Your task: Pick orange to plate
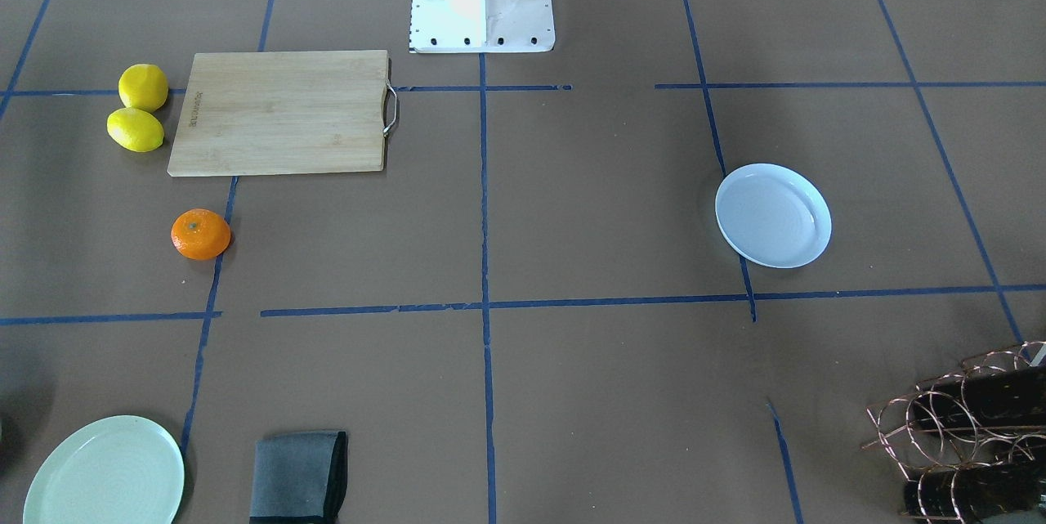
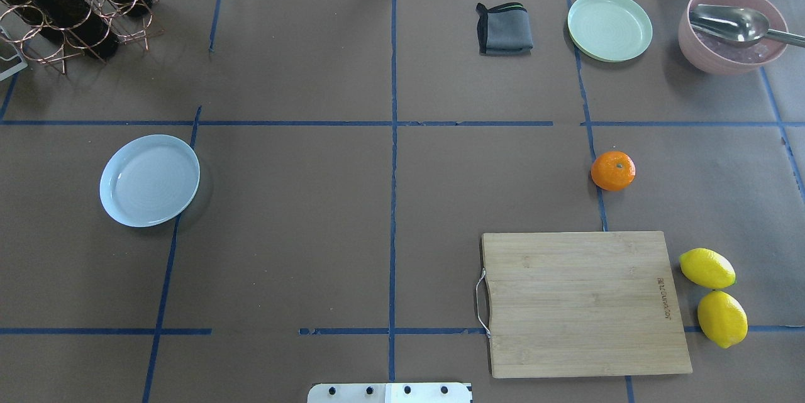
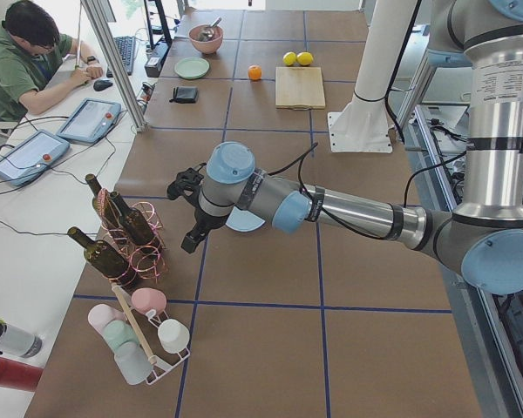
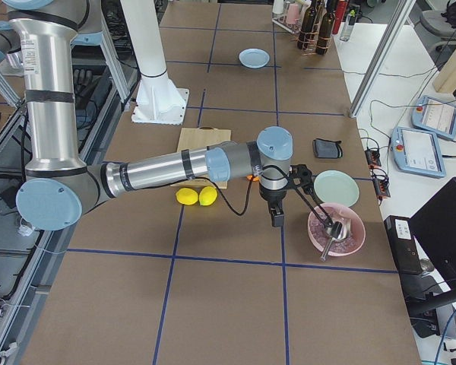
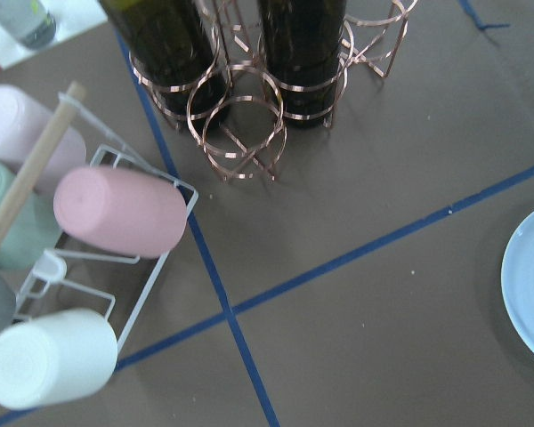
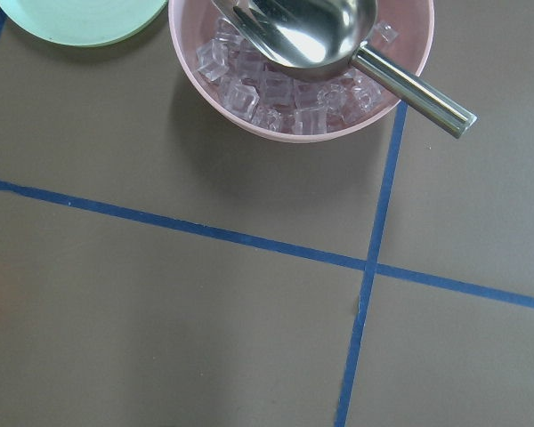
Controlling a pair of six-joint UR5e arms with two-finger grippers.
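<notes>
Orange [image 2: 612, 171] sits on the table [image 2: 314, 214] on robot's R side, on a blue tape line. It's just past the far edge of the wooden cutting board [image 2: 585, 302], near it but not touching, stem dot up. Nothing is holding it. Plate [image 2: 149, 180], pale bluish white, lies flat on robot's L side, well apart from the orange across the centre tape line, its edge over another tape line.

L gripper [image 3: 180, 219] shows only in the ext left view, and the claw is open. The L arm reaches out high over the table and its wrist covers part of the plate. The L wrist cam looks down on a copper wire rack [image 5: 249, 116] w/ dark bottles and a cup rack [image 5: 116, 267] w/ pink, green and white cups; the plate rim is at frame R edge.

R gripper [image 4: 289, 205] shows only in the ext right view, and it's open too. It hangs near the pink bowl [image 2: 692, 54]. The orange looks mostly hidden behind that arm, prob. the orange sliver under the wrist. The R wrist cam shows the bowl w/ ice cubes and a metal scoop [image 6: 311, 31], plus the edge of the mint-green plate [image 2: 609, 26].

Two lemons [image 2: 714, 293] touch each other just beside the board's R edge. A folded grey cloth [image 2: 504, 31] lies near the mint plate.
</notes>
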